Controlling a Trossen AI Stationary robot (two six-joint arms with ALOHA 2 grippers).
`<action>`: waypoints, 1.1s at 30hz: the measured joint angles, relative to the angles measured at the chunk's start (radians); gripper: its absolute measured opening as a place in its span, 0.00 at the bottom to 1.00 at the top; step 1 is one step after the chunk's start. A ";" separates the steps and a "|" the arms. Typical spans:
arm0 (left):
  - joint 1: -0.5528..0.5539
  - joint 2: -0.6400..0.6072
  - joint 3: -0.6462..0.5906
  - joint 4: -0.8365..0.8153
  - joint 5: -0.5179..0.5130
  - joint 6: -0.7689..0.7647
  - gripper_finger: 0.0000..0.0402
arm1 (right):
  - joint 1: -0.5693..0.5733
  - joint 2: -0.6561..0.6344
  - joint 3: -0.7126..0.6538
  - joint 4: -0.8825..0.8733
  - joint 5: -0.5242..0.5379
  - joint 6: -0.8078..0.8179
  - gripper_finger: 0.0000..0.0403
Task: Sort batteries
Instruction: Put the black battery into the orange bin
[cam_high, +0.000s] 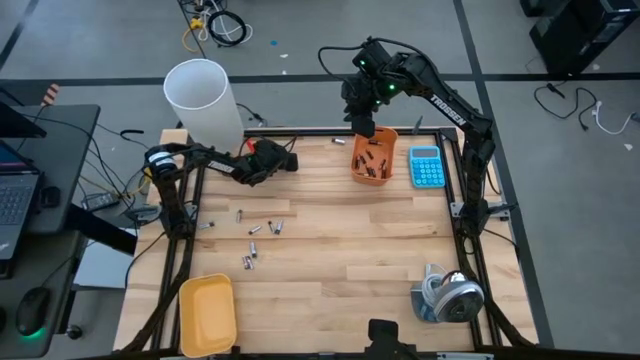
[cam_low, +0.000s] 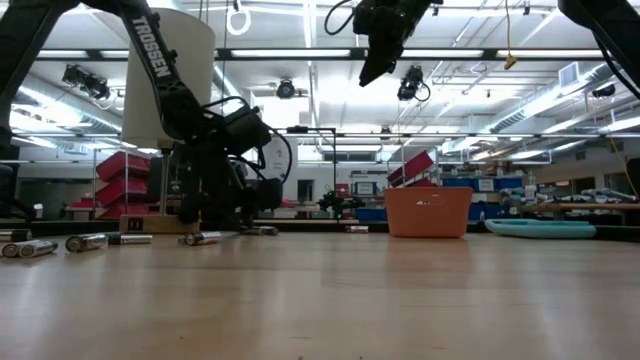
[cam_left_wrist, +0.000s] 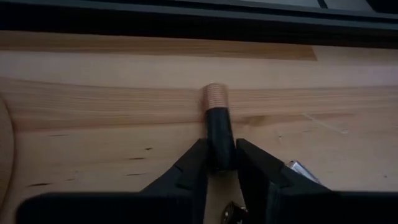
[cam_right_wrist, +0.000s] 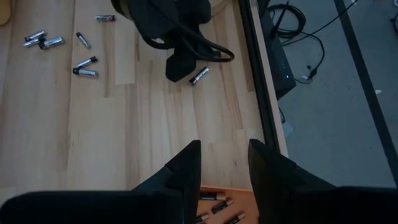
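High view: the left gripper (cam_high: 288, 160) sits low at the table's (cam_high: 330, 260) far edge, just right of the white cylinder (cam_high: 203, 100). The right gripper (cam_high: 367, 128) hangs over the orange bin (cam_high: 374, 160), which holds several batteries; the blue calculator (cam_high: 427, 167) lies just beside it. Loose batteries (cam_high: 255, 232) lie scattered mid-left, pointing various ways. A yellow tray (cam_high: 207, 314) and a tape dispenser (cam_high: 447, 296) sit at the near edge.

Low view: the left gripper is down at the tabletop; batteries lie flat to its left; the right gripper hangs high above the bin.

Left wrist view: the fingers (cam_left_wrist: 193, 171) flank a black, copper-tipped battery (cam_left_wrist: 217, 127) lying flat, long axis pointing straight away from the camera toward the table's edge. Whether they clamp it I cannot tell.

Right wrist view: the fingers (cam_right_wrist: 184, 167) stand apart, nothing between them, above the bin's batteries (cam_right_wrist: 214, 205). One battery (cam_right_wrist: 199, 75) lies diagonal by the left arm.
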 joint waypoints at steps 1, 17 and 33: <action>-0.001 0.000 0.000 0.000 0.000 0.000 0.17 | 0.000 0.000 0.000 0.000 0.000 0.000 0.30; -0.045 0.005 -0.003 0.057 0.023 0.054 0.06 | -0.014 0.000 0.000 -0.020 0.000 -0.017 0.30; -0.086 -0.101 -0.005 0.070 0.023 0.156 0.06 | -0.091 -0.014 0.000 -0.049 -0.199 -0.030 0.24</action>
